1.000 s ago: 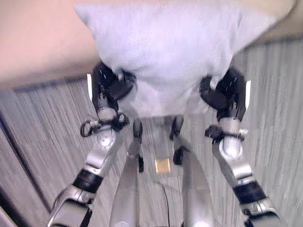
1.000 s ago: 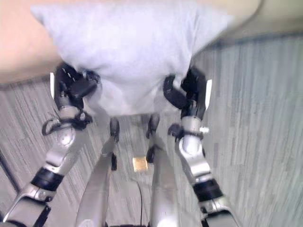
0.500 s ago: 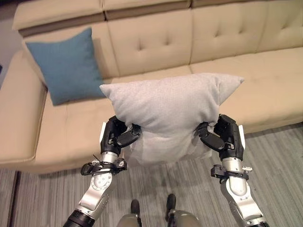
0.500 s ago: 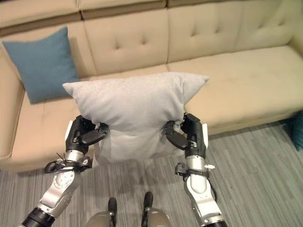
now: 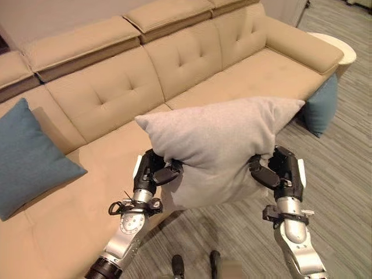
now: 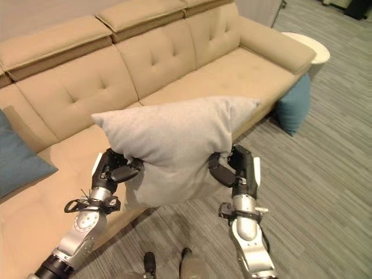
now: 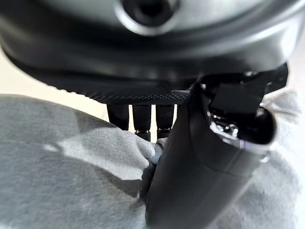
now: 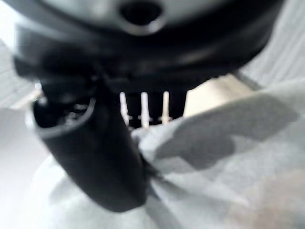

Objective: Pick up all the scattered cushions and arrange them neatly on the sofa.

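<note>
Left hand (image 5: 152,172) and right hand (image 5: 280,170) each pinch the soft grey square cushion (image 5: 218,145); the view now swings right along the tufted beige sofa (image 5: 110,93), suggesting placement ahead.

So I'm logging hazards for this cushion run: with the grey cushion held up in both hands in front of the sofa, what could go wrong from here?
1. The left hand and right hand pinch only the lower side edges of the soft grey fabric cushion; its bulk stands above the grip, so it may tip or slip.
2. It hangs over the front edge of the beige tufted sofa; released now, it could fall to the floor.
3. A blue cushion on the floor by the sofa's end could be overlooked.
</note>
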Motion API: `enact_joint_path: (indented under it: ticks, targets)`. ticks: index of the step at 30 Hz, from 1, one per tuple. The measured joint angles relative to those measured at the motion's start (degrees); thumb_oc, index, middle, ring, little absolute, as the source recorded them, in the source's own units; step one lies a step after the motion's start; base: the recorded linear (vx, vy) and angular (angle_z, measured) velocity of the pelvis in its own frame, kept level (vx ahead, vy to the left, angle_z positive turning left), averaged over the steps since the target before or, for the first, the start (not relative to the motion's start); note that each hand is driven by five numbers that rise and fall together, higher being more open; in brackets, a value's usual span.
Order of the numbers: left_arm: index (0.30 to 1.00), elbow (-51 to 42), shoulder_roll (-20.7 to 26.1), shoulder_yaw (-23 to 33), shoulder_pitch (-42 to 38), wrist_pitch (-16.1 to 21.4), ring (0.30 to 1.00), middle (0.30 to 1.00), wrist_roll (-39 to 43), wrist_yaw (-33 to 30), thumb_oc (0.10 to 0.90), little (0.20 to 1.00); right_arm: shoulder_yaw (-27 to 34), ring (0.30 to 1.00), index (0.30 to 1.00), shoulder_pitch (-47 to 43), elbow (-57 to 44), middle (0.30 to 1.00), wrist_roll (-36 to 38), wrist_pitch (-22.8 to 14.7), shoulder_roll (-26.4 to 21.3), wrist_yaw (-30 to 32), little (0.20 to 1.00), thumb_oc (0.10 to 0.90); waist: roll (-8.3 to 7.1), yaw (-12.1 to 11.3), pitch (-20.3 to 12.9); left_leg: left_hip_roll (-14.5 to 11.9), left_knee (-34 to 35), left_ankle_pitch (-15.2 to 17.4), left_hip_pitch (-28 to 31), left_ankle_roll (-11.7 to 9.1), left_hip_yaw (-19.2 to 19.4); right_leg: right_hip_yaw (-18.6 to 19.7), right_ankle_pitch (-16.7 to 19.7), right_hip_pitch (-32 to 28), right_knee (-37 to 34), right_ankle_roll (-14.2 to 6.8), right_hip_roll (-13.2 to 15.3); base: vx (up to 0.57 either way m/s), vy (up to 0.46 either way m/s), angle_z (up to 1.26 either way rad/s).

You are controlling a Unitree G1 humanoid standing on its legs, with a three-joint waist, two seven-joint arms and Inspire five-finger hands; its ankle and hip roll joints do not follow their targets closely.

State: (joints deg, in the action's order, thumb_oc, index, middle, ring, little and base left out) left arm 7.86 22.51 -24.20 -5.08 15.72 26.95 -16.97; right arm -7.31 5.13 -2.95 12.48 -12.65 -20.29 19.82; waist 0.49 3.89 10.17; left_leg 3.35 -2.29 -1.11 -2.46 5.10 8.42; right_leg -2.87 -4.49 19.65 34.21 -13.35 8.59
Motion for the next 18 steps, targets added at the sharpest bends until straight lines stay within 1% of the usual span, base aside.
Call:
enact_joint_path:
  ticks: [1,2,3,4,5,6,8,9,10,11,13,14,15,16,17,18]
  targets:
    - [0.3,0.91,0.8,-0.04,0.48,-0.06,0.3,0.3,0.01,0.01,0.4,0.3,-0.63,0.3,0.3,-0.09,0.26,0.3,-0.02,0.07,1.01,-0.4,0.3,0.4,-0.57,-1.21,0.08,0.68,0.64,0.55,1.27,0.22,2.02,-5.3,-0.2,0.22,-0.83,0.7,4.7,0.13,-0.063,-0.57]
    - [0.3,1.08,1.25,0.35,1.08,-0.39,0.3,0.3,0.01,0.0,0.4,0.3,-1.17,0.3,0.3,-0.17,0.21,0.3,-0.03,0.08,1.34,-0.74,0.3,0.4,-0.54,-1.97,0.11,0.85,0.56,1.07,1.51,-0.06,3.16,-7.34,0.3,-0.05,-3.66,1.42,7.09,0.15,-0.069,-0.71]
    - [0.3,1.07,1.89,1.09,1.68,-0.47,0.3,0.3,0.01,0.01,0.4,0.3,-2.14,0.3,0.3,-0.38,0.02,0.3,-0.04,0.07,1.29,-1.11,0.3,0.4,-0.35,-2.32,0.15,0.95,0.76,1.69,1.4,-0.33,3.74,-9.15,1.07,-0.36,-8.51,2.44,9.07,0.16,-0.067,-0.58]
    - [0.3,1.09,2.04,2.05,1.97,-0.6,0.3,0.3,0.01,0.0,0.4,0.3,-2.77,0.3,0.3,-0.51,0.02,0.3,-0.04,0.15,1.3,-1.53,0.3,0.4,-0.33,-2.68,0.16,1.0,1.22,1.76,1.23,-0.45,3.98,-11.03,1.81,-1.16,-13.76,3.01,10.4,0.15,-0.091,-0.45]
    - [0.3,1.1,2.02,2.76,1.99,-0.89,0.3,0.3,0.01,0.0,0.4,0.3,-3.2,0.3,0.3,-0.51,0.02,0.3,-0.03,0.42,1.22,-1.9,0.3,0.4,-0.36,-3.04,0.15,0.99,1.79,1.7,1.2,-0.47,4.08,-11.4,2.34,-1.5,-17.72,2.96,10.68,0.16,-0.135,-0.35]
    - [0.3,1.1,2.01,3.37,2.03,-0.96,0.3,0.3,0.01,0.0,0.4,0.3,-3.47,0.3,0.3,-0.5,0.03,0.3,-0.03,0.81,1.12,-2.26,0.3,0.4,-0.4,-3.13,0.17,0.81,2.19,1.41,1.2,-0.81,4.06,-11.67,3.5,-1.91,-20.65,2.2,10.43,0.17,-0.16,-0.14]
    - [0.3,1.03,1.73,3.96,2.02,-0.97,0.3,0.3,-0.07,0.33,0.4,0.3,-3.28,0.3,0.3,-0.34,0.12,0.3,-0.01,1.05,1.07,-2.41,0.3,0.4,-0.8,-2.48,-0.05,0.63,3.03,0.83,1.51,-2.13,3.23,-12.59,6.26,-4.03,-24.52,3.01,8.89,0.17,-0.183,0.27]
    - [0.3,0.99,1.45,3.87,2.1,-0.98,0.3,0.3,-0.07,0.36,0.4,0.3,-3.08,0.3,0.3,-0.22,0.12,0.3,0.04,1.05,1.11,-2.43,0.3,0.4,-1.29,-2.21,-0.32,0.61,3.3,0.78,1.93,-2.96,2.21,-12.47,7.57,-6.31,-27.17,4.52,7.32,0.19,-0.215,0.59]
    - [0.3,0.95,0.77,3.86,2.26,-1.05,0.3,0.3,-0.07,0.37,0.4,0.3,-2.74,0.3,0.3,-0.22,0.2,0.3,0.06,1.06,1.05,-2.56,0.3,0.4,-1.12,-1.47,-0.42,0.06,3.33,0.64,2.14,-3.94,0.91,-11.14,10.61,-7.96,-29.51,5.87,5.88,0.19,-0.234,0.53]
    - [0.3,0.94,0.19,3.99,2.36,-1.05,0.3,0.3,-0.07,0.37,0.4,0.3,-2.31,0.3,0.3,-0.22,0.27,0.3,0.14,1.06,0.94,-2.62,0.3,0.4,-0.71,-1.47,-0.68,-0.93,3.71,0.67,2.44,-5.01,0.28,-10.82,11.99,-8.6,-30.2,6.55,4.47,0.16,-0.23,0.39]
    - [0.3,0.68,-1.15,3.99,2.91,-1.05,0.3,0.3,-0.06,0.37,0.4,0.3,-2.21,0.3,0.3,-0.48,0.33,0.3,0.32,1.05,0.42,-2.73,0.3,0.4,0.03,-2.39,-1.08,-3.58,3.47,0.26,2.88,-6.72,0.07,-11.41,11.98,-10.08,-31.8,7.57,1.71,0.08,-0.169,0.07]
    - [0.3,0.69,-1.47,3.92,2.93,-1.06,0.3,0.3,-0.04,0.37,0.4,0.3,-2.05,0.3,0.3,-0.48,0.33,0.3,0.34,1.05,0.36,-2.82,0.3,0.4,-0.04,-2.65,-1.17,-5.27,1.58,0.62,2.58,-7.35,-0.41,-12.62,12.12,-11.9,-33.57,9.04,0.15,0.04,-0.192,0.08]
    - [0.3,0.74,-1.98,3.89,2.93,-1.08,0.3,0.3,-0.04,0.39,0.4,0.3,-1.79,0.3,0.3,-0.61,0.41,0.3,0.41,1.01,0.21,-2.95,0.3,0.4,-0.07,-2.7,-1.19,-6.3,0.01,0.48,2.05,-7.72,-0.75,-13.2,11.8,-12.84,-34.12,9.93,-0.93,0.08,-0.34,0.26]
    - [0.3,0.73,-2.84,3.78,2.69,-1.08,0.3,0.3,-0.03,0.42,0.4,0.3,-0.89,0.3,0.3,-1.19,0.61,0.3,1.11,1.01,0.01,-3.21,0.3,0.4,-0.52,-2.72,-1.35,-7.59,-7.71,0.7,-1.64,-8.82,-1.73,-14.27,10.2,-13.58,-34.22,11.49,-2.15,0.05,-0.223,0.24]
    - [0.3,0.71,-3.05,3.7,2.53,-1.08,0.3,0.3,-0.03,0.42,0.4,0.3,-0.62,0.3,0.3,-1.52,0.6,0.3,1.72,1.01,-0.39,-3.21,0.3,0.4,-0.82,-2.86,-1.33,-8.03,-14.28,0.47,-5.12,-9.12,-2.01,-14.38,9.86,-13.65,-34.3,12.08,-2.29,0.14,-0.243,0.08]
    - [0.3,0.73,-3.42,3.57,2.62,-1.11,0.3,0.3,-0.01,0.42,0.4,0.3,-0.6,0.3,0.3,-1.7,0.57,0.3,1.92,1.02,-0.94,-3.21,0.3,0.4,-0.84,-3.26,-1.31,-8.72,-19.62,0.66,-7.22,-9.21,-2.32,-14.53,10.0,-14.18,-34.45,13.54,-2.38,0.15,-0.127,-0.11]
